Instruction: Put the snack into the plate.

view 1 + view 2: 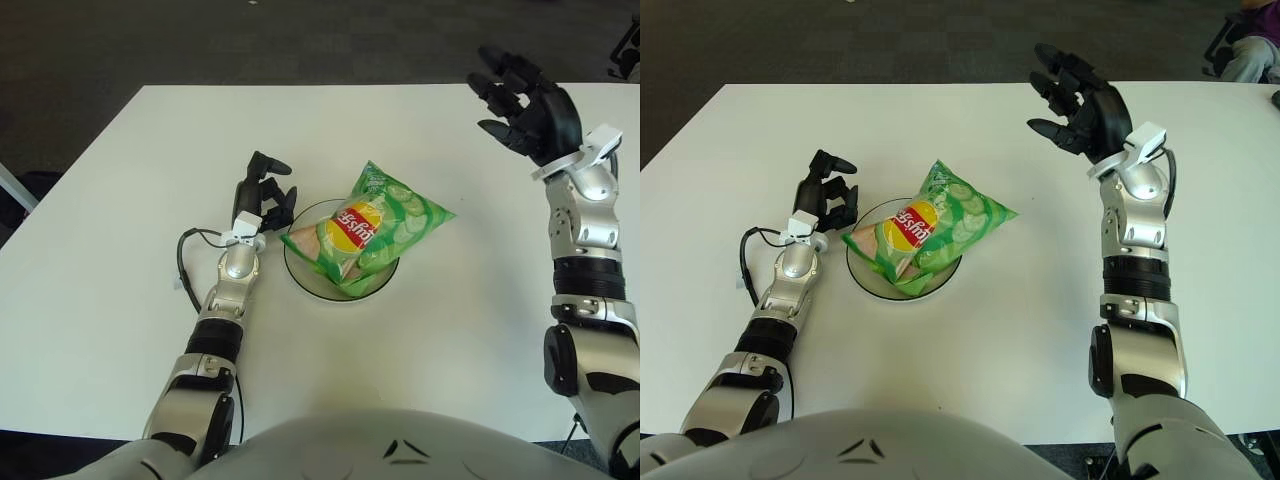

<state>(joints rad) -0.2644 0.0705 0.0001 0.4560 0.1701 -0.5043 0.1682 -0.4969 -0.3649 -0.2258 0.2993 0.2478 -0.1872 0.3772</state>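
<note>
— Where is the snack?

— The snack (367, 228), a green crisp bag with a red and yellow logo, lies across the plate (300, 277). It is tilted, its lower corner down inside the dish and its upper corner jutting out past the rim toward my right. It covers most of the plate; only the near rim and a little of the left rim show around it.

— And your hands, relative to it?

— My left hand (262, 193) is just beside the plate on its left side, low at the table (120, 200). Its fingers (270, 163) are partly curled and hold nothing. They are close to the bag's left edge; I cannot tell whether they touch the plate's rim. My right hand (1083, 96) is well apart from the bag, raised over the far right part of the table, palm turned toward the middle. Its fingers (1055, 62) are spread wide, and it grasps nothing.

— Anything else near the bag?

— A black cable (188, 250) loops out from my left wrist onto the table, to the left of the plate. The table itself is white, and dark floor (300, 40) shows beyond its far edge.
</note>
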